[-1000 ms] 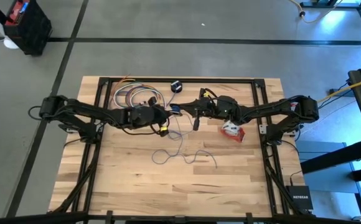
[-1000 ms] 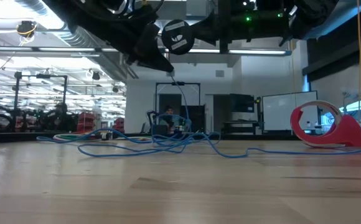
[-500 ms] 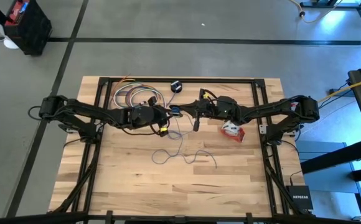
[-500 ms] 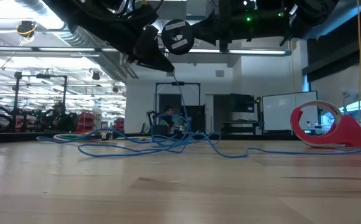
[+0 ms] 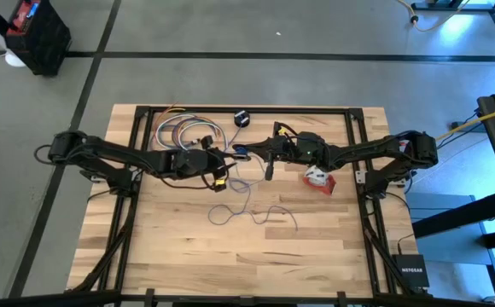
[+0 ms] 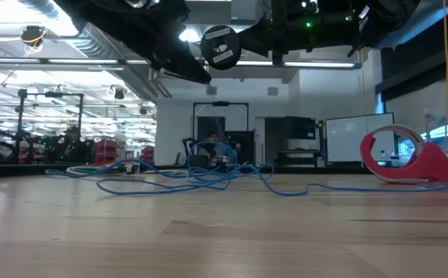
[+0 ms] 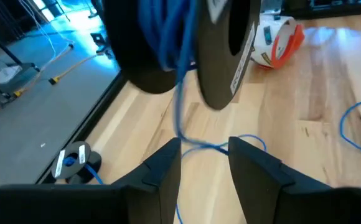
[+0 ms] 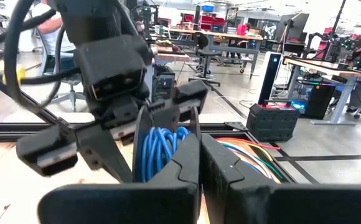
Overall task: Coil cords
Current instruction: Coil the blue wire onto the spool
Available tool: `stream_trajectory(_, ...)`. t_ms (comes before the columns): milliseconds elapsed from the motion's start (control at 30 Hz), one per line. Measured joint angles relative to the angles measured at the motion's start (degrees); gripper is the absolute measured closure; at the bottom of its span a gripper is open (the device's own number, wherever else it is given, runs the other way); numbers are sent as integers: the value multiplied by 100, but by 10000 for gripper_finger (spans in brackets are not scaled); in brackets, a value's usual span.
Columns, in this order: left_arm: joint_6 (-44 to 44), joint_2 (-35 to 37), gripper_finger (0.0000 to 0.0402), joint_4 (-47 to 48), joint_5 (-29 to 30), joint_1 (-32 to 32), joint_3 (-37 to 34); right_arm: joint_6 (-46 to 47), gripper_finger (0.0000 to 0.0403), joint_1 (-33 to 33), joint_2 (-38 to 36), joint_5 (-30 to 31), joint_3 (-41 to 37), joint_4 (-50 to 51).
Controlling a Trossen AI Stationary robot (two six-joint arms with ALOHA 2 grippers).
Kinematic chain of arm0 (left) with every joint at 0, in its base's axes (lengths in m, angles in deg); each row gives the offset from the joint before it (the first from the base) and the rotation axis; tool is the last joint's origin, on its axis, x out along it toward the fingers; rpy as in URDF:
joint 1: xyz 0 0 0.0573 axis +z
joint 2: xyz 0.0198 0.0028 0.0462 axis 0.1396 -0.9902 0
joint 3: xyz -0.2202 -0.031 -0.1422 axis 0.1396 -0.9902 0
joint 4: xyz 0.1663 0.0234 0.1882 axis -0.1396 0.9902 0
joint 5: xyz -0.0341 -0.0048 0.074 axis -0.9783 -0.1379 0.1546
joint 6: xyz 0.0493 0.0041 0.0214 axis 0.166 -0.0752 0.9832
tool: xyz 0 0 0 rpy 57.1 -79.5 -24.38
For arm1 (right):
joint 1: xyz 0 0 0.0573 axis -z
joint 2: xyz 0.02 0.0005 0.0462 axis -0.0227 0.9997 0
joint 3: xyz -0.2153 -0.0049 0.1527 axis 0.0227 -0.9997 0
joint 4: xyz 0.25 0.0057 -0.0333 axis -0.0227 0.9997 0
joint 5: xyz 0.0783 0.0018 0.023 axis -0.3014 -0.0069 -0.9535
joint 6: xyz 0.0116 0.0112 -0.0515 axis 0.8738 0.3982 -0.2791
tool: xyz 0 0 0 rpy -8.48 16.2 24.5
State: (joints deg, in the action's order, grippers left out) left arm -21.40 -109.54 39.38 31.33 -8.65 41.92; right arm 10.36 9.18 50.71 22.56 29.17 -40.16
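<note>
High view: I am seeing the table with both arms meeting near its far middle. My right claw is pinching a spool wound with blue cord, most of it lying loose on the wood. My left claw is hanging open just beside the spool.

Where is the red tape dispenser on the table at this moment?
In the high view, the red tape dispenser lies on the table's right half, just beneath the right arm's forearm, right of the loose blue cord.
</note>
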Motion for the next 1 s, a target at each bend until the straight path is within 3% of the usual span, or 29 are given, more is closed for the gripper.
stream_trajectory(267, -87, 594, 276, 561, 1, -126, 2, 0, 398, 0, 0, 1, 0, 3)
stream_trajectory(733, -126, 767, 276, 574, 8, -120, 0, -4, 398, 2, 0, 3, 0, 44)
stream_trajectory(1000, -696, 1036, 276, 1519, 8, -120, 0, -4, 398, 2, 2, 5, 0, 50)
